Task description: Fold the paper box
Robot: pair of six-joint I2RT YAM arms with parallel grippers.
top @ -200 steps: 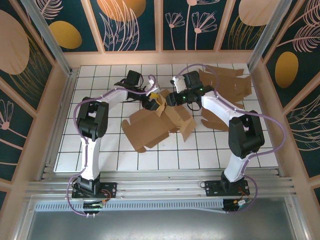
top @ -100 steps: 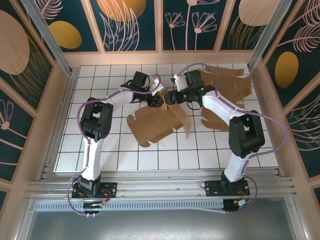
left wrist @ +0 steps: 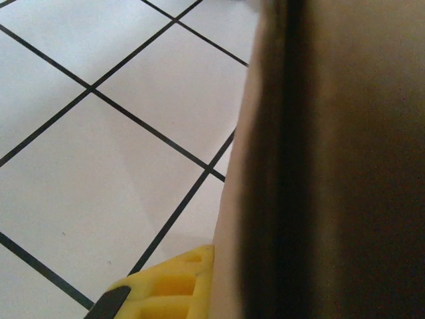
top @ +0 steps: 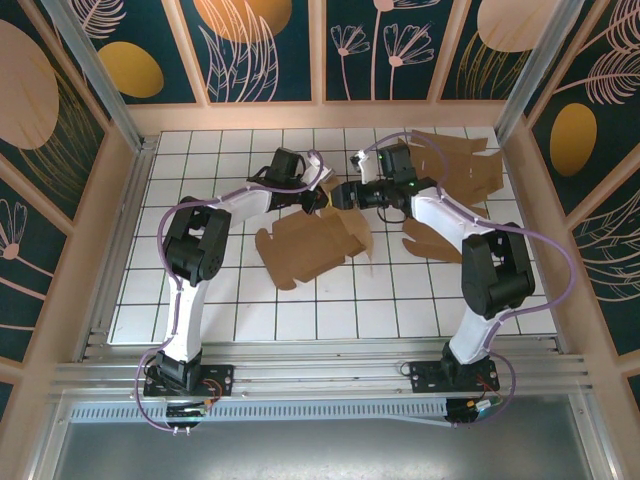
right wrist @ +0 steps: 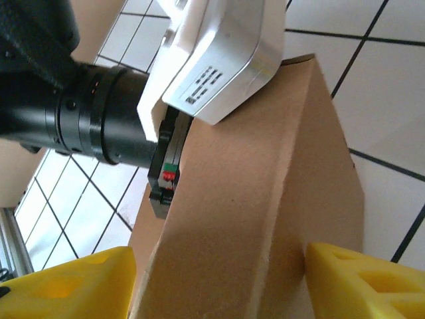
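The paper box (top: 310,245) is a brown cardboard blank lying mostly flat mid-table, with one flap raised at its far edge. My left gripper (top: 321,200) is shut on that flap. In the left wrist view one yellow finger (left wrist: 166,289) presses against the cardboard (left wrist: 319,166), which hides the other finger. My right gripper (top: 345,196) faces it from the right, open. Its yellow fingers (right wrist: 73,282) stand wide on either side of the raised flap (right wrist: 259,199), the right one touching it. The left arm's wrist (right wrist: 212,53) sits just behind the flap.
More brown cardboard blanks lie at the back right (top: 455,165) and beside the right arm (top: 435,240). Wooden walls and metal posts ring the white gridded table (top: 200,300).
The left gripper has closed onto the raised flap and moved right. The box lies in about the same place. The right gripper's jaws have spread wider around the flap.
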